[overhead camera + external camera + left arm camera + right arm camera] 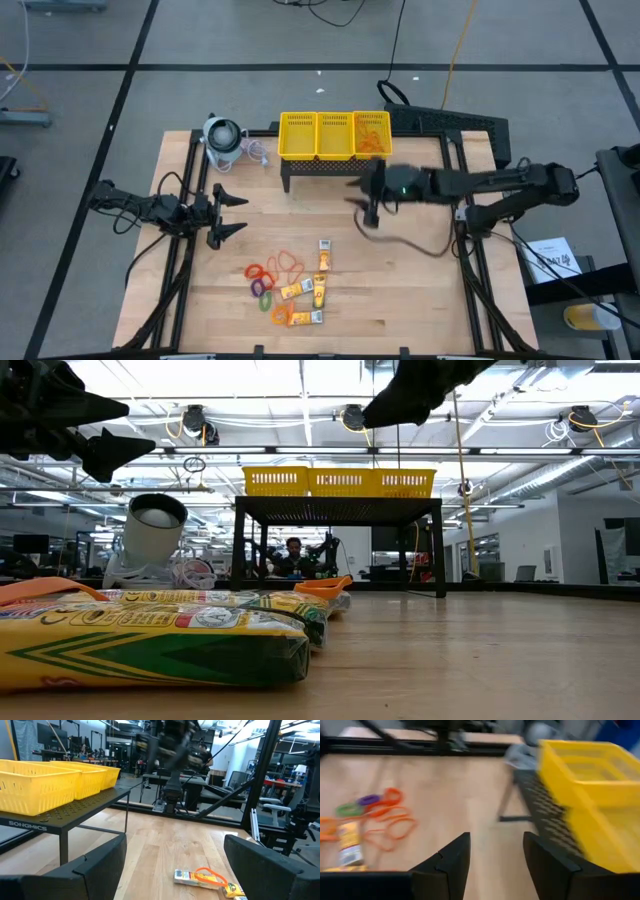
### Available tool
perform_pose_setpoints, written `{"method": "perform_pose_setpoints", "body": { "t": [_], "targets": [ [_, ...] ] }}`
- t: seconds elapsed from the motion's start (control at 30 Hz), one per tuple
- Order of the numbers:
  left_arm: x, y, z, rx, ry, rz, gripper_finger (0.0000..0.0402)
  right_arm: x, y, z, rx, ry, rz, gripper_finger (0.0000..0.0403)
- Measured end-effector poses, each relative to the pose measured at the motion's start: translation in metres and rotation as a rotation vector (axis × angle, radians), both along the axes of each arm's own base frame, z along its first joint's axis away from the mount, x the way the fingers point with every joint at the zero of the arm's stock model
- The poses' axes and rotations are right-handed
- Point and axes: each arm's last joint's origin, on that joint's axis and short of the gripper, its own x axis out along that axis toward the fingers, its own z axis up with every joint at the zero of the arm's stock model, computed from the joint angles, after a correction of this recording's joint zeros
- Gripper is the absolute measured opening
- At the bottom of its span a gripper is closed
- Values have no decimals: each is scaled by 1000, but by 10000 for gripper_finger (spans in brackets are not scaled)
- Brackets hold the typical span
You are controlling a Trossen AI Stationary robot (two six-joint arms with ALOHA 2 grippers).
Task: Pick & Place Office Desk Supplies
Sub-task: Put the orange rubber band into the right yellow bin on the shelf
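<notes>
Packets [303, 291] lay nearest, around six o'clock on the surface [400, 290], mixed loosely with rubber bands [290, 264]; one packet [324, 255] ran twelve-to-six. Right tool [367, 210], blurred, hung at two o'clock, fingers apart, seemingly empty. Left tool [228, 215] waited at nine o'clock, spread wide, empty.

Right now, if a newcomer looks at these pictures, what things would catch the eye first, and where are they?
First comes the yellow mesh basket, which stands on a dark perforated stand at the far edge of the table. Next is the bright cluster of packets and rubber-band loops on the bare wood near the front. The right gripper hangs open and empty just in front of the stand, and the left gripper waits open at the table's left side.
</notes>
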Motion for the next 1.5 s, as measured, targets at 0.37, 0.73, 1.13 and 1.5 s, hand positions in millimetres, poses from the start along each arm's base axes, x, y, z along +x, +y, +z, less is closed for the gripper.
{"method": "perform_pose_setpoints", "body": {
  "t": [0.37,0.73,1.13,1.5],
  "targets": [
    [0,0,0,0,1,0,340,-1,48,-96,-63,-173,306,171],
    [0,0,0,0,0,0,340,18,66,-144,-66,-72,375,169],
    [0,0,0,0,0,0,340,8,63,-130,-50,-38,333,160],
    [0,0,0,0,1,0,340,-69,47,-55,29,-130,282,138]
  ]
}}
